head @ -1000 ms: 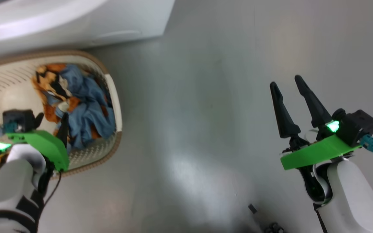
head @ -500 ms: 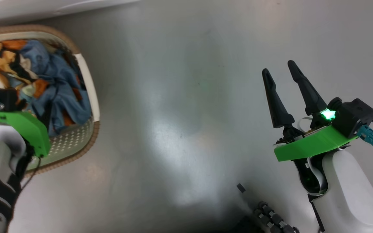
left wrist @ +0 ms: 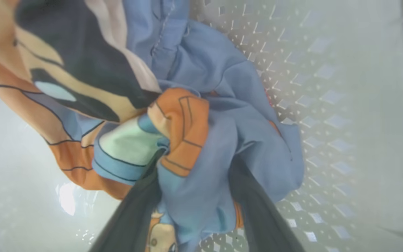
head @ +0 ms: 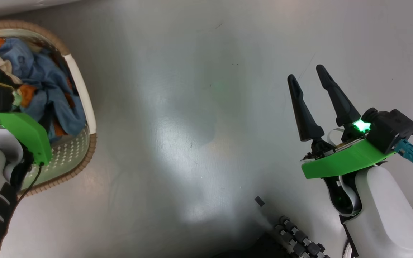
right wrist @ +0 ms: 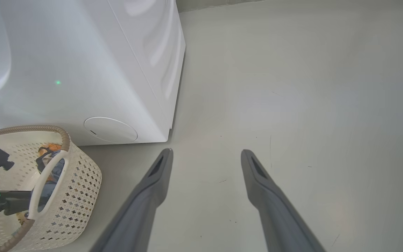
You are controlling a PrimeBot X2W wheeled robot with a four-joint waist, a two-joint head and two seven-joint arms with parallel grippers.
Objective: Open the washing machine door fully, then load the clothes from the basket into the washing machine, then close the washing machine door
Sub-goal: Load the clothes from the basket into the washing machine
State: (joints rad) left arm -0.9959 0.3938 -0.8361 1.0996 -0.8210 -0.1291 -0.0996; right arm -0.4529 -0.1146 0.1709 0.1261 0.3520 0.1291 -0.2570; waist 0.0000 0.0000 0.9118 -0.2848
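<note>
Both left gripper [left wrist: 198, 159] fingers [left wrist: 131, 217] stood spread astride a soft, light fold of the clothes [left wrist: 222, 87] inside the basket [left wrist: 327, 70], probably your best hold; your right gripper [head: 305, 72] gaped empty.

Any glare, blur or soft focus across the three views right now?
Head view: broad pale glare on the floor, bottom edge dark. Left wrist view: the clothes sit close and look soft-focused, and the basket wall behind them is hazy. Right wrist view: sharp and evenly lit, with a green speck reflected on the washing machine.
</note>
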